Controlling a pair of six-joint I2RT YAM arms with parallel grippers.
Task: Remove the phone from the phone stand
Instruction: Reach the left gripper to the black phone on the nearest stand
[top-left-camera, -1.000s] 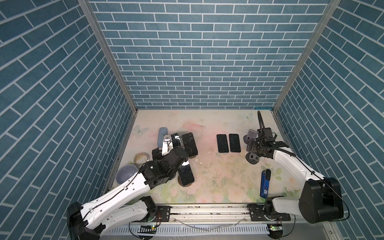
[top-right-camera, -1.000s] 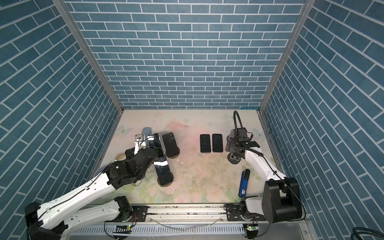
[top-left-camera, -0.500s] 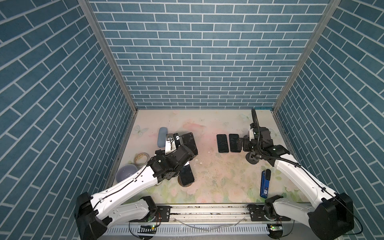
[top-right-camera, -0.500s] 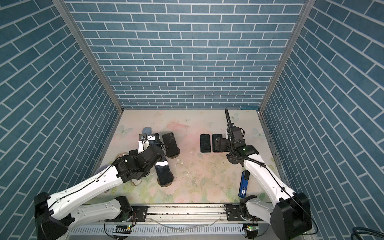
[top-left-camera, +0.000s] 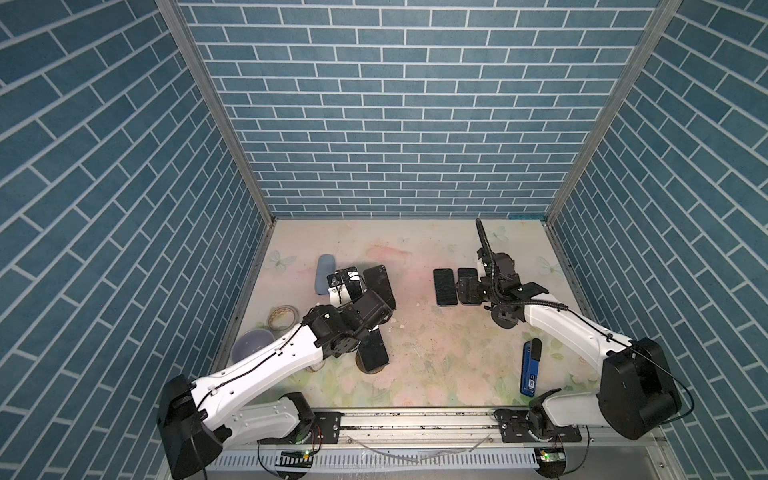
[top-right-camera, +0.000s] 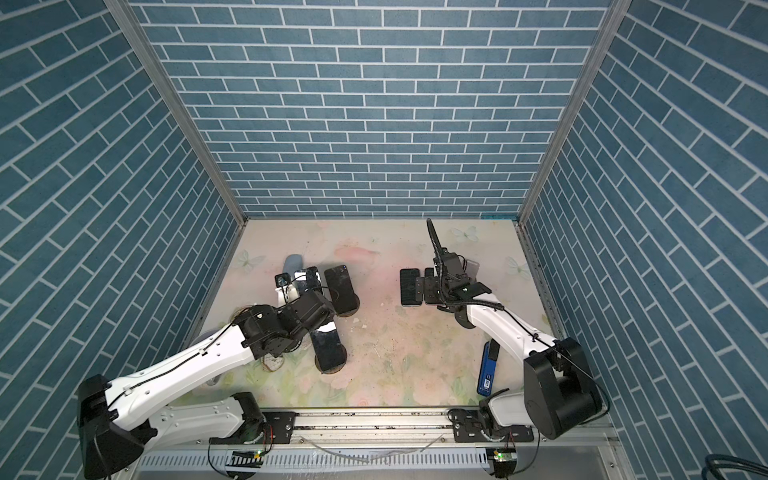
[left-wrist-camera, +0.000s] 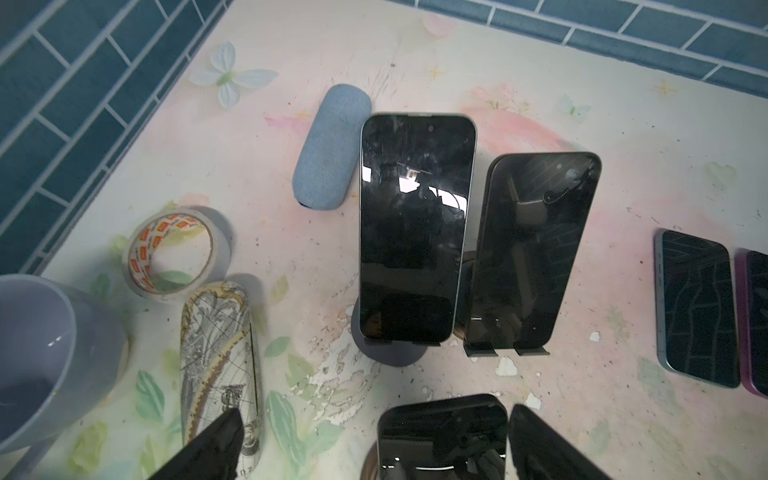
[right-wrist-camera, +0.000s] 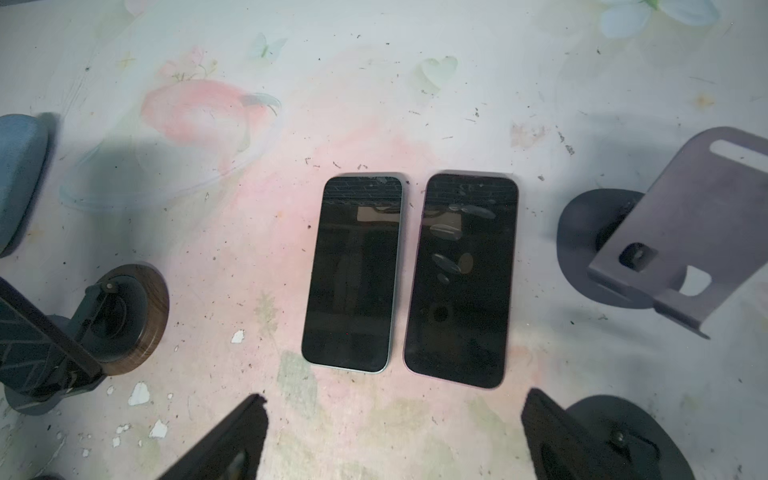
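Phone (left-wrist-camera: 415, 232) on stand (left-wrist-camera: 390, 355), second phone (left-wrist-camera: 532, 249) just beside; left pincer (left-wrist-camera: 376, 411), right pincer (right-wrist-camera: 397, 397) apart.

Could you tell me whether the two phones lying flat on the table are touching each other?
Apart. The right wrist view shows a strip of table between the green-edged phone and the purple-edged phone.

floral table (top-left-camera: 415, 340): flat phones (right-wrist-camera: 353, 274), tape roll (left-wrist-camera: 137, 253), mug (left-wrist-camera: 41, 332), blue case (left-wrist-camera: 332, 149)
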